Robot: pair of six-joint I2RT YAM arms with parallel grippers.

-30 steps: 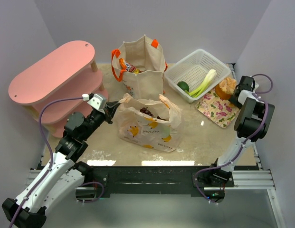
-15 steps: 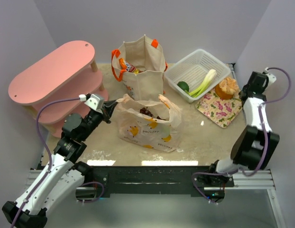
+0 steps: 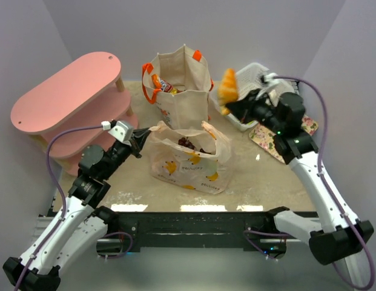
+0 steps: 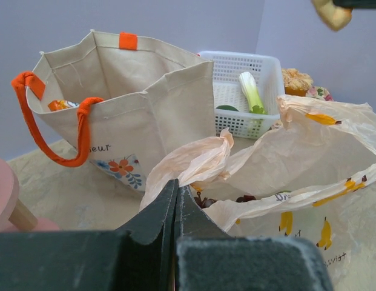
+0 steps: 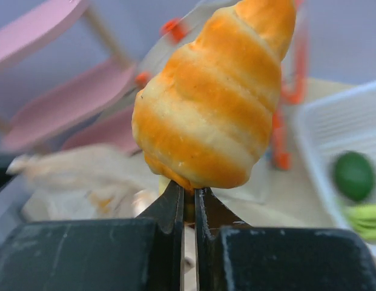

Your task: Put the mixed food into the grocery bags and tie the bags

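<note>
Right gripper [image 3: 231,108], pinching the bread [image 3: 227,86] by its lower tip in the air beside the tote [image 3: 181,91], should lower it well inside the plastic bag [image 3: 188,162] — whose rim the left gripper [image 3: 141,140] clamps — before letting go.

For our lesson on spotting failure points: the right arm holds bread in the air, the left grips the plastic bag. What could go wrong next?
1. The right gripper pinches the golden bread only at its bottom edge, so it may tip or slip out.
2. The left gripper holds just one side of the peach plastic bag; its crumpled mouth might deflect the bread.
</note>
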